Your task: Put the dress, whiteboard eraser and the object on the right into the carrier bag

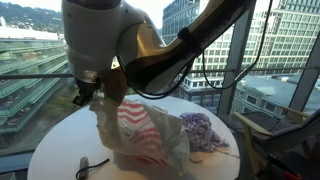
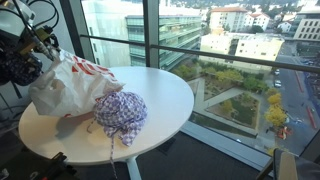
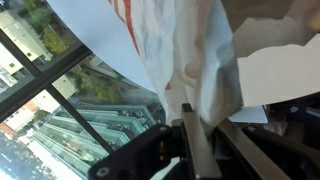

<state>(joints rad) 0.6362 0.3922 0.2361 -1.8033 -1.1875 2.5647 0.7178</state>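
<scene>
The carrier bag (image 1: pixel 145 135), white plastic with red stripes, sits crumpled on the round white table (image 1: pixel 60 150); it also shows in an exterior view (image 2: pixel 65 85). The dress (image 1: pixel 200 130), purple-and-white checked, lies bunched beside the bag in both exterior views (image 2: pixel 122 110). My gripper (image 1: pixel 90 97) is at the bag's upper edge. In the wrist view the gripper (image 3: pixel 200 135) is opening around a fold of the carrier bag (image 3: pixel 185 55), letting it go. A small dark object (image 1: pixel 83 162) lies near the table's front edge; I cannot tell what it is. The whiteboard eraser is not clearly visible.
The table (image 2: pixel 170 95) stands next to floor-to-ceiling windows with a railing (image 2: pixel 220 55). The robot arm (image 1: pixel 170 50) arches over the table. A string from the dress hangs over the table edge (image 2: pixel 111 150).
</scene>
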